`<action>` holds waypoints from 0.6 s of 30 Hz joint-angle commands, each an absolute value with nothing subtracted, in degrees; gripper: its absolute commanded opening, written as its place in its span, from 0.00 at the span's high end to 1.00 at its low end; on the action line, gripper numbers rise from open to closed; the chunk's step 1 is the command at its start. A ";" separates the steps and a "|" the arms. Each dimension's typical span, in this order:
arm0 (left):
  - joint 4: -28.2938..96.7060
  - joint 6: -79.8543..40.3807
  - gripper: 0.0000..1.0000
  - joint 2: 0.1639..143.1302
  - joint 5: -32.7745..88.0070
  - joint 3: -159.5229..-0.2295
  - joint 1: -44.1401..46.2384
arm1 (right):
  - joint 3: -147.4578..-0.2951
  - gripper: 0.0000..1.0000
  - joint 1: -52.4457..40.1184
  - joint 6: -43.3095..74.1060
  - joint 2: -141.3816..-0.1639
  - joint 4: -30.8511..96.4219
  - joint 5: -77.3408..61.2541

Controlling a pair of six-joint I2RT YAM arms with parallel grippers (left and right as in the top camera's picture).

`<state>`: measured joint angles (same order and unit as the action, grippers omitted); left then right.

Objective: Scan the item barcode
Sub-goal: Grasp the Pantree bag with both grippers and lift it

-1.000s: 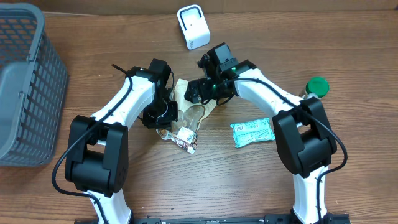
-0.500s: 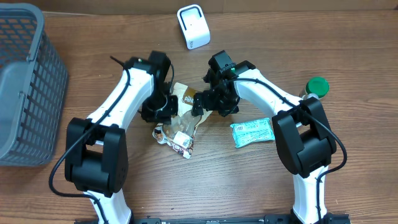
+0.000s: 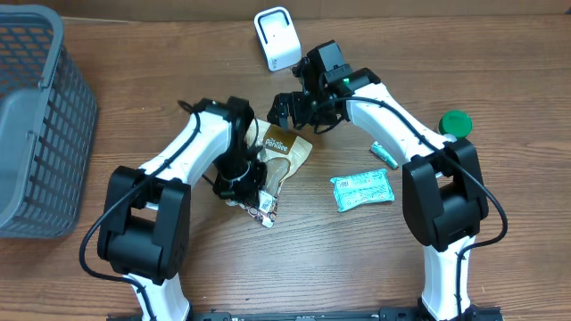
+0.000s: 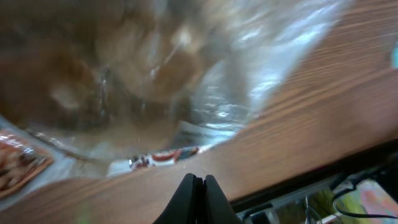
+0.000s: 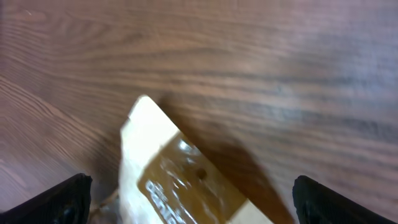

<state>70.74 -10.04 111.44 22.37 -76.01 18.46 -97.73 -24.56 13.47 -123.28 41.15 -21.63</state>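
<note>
The crinkled tan-and-clear plastic snack pouch lies on the wooden table between the arms, short of the white box-shaped scanner; the left gripper has its claw together at the pouch's lower end, whether pinching film I cannot tell; the right gripper hangs spread wide over the top corner; it should probably take that stiff edge squarely, lift slowly, and turn the barcode side toward the scanner without creasing it.

A brown wood-grain table fills the view.
</note>
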 commanded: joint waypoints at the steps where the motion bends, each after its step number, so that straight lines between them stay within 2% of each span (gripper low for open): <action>1: 68.79 -8.56 0.95 111.26 20.14 -72.55 18.87 | -98.59 0.00 -26.24 13.06 -124.18 39.42 -21.74; 4: 68.23 -10.15 0.95 111.26 12.73 -71.75 18.87 | -98.59 0.00 -27.62 13.04 -125.58 39.53 -21.71; 12: 65.45 -16.36 0.96 111.26 -1.15 -71.77 17.91 | -98.59 0.09 -27.88 13.04 -127.44 44.80 -21.47; 18: 63.68 -17.63 0.96 111.24 -0.23 -72.10 17.23 | -98.72 0.09 -26.15 12.93 -127.17 49.43 -21.54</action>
<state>63.68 -15.86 111.44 1.19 -71.90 17.65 -97.73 -27.42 13.26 -127.15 48.90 -21.61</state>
